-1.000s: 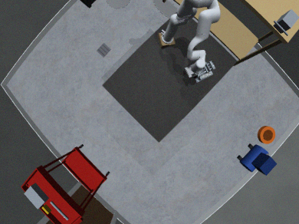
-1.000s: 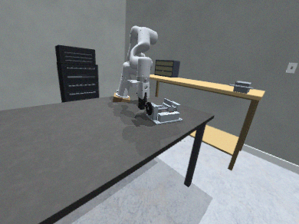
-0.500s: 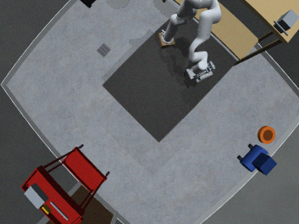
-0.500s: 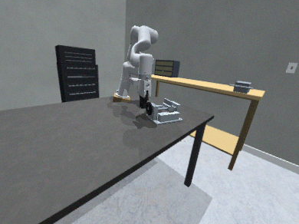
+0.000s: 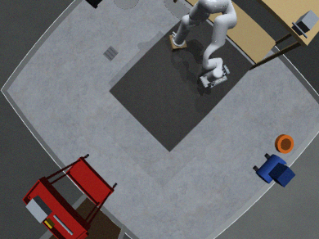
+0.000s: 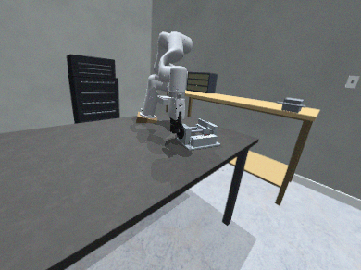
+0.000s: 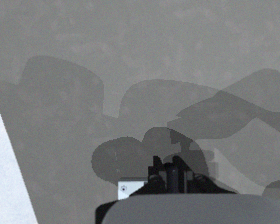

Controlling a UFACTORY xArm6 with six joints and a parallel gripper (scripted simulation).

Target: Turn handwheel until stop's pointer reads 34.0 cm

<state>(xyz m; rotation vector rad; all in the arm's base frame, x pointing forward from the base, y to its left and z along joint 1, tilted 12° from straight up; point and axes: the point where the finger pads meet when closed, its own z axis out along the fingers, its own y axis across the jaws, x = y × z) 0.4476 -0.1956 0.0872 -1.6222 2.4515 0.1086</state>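
Exterior view: the white arm (image 6: 168,69) bends down from its tan base plate (image 6: 141,118) at the far edge of the dark table (image 6: 93,176), and its gripper (image 6: 176,128) hangs at the near left end of a small grey metal jig (image 6: 202,138) right of centre in the frame. The fingers are clenched on a part at that end of the jig, presumably the handwheel; the wheel itself is too small and too covered by the dark fingers to make out, and the pointer and its scale cannot be read.

Behind the arm a black cabinet (image 6: 93,88) stands against the wall at the left, and a wooden bench (image 6: 259,105) runs to the right with a dark box (image 6: 201,81) at its far end and a small grey device (image 6: 292,104) near its right corner.

From above, the arm's last links cover most of the jig (image 5: 218,81), just right of centre in the upper half. A red cart (image 5: 87,180) sits at the lower left, an orange ring (image 5: 285,143) and a blue machine (image 5: 276,170) at the lower right.

The wrist camera shows mostly table surface crossed by overlapping shadows; the gripper (image 7: 171,177) appears as a dark shape at the bottom edge, cut off by the grey housing, with a small white tag (image 7: 127,189) just left of it.
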